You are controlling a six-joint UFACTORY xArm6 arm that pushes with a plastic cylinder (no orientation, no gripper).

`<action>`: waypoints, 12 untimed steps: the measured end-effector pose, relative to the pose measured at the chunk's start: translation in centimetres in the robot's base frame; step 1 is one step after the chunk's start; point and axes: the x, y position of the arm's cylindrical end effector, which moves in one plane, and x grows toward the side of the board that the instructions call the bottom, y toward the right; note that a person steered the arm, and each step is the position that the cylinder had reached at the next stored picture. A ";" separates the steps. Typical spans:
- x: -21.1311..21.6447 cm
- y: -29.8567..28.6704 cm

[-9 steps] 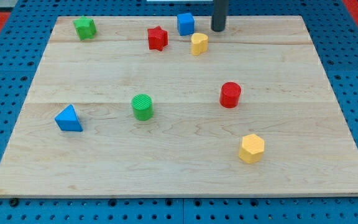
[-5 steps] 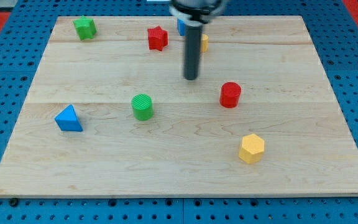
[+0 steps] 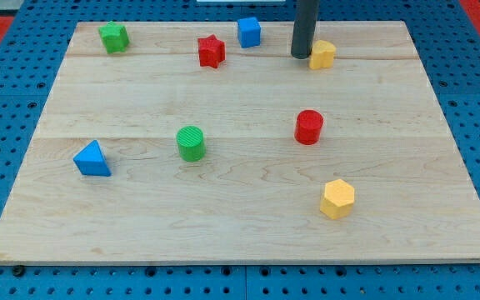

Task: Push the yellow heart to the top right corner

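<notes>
A: How does the rod stand?
B: Upright from the view's top; my tip (image 3: 302,55) touches the left side of the yellow heart (image 3: 322,54). It has no jaws, being a plain rod.
A: What lies around the heart, nearest first?
B: Toward the viewer, the red cylinder, then the yellow hexagon. Left of the heart sit the blue cube (image 3: 249,32) and red star (image 3: 211,51). To its right, bare board (image 3: 440,125) runs to the top right corner.
</notes>
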 end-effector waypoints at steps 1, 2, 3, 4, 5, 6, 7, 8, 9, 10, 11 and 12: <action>1.2 1.1; 1.0 2.6; 2.6 2.6; 3.0 3.1; 0.8 5.4; -0.7 7.4; -1.0 8.8; -1.5 9.4; -1.3 9.5; -0.1 9.8; -0.5 11.9; -1.5 12.4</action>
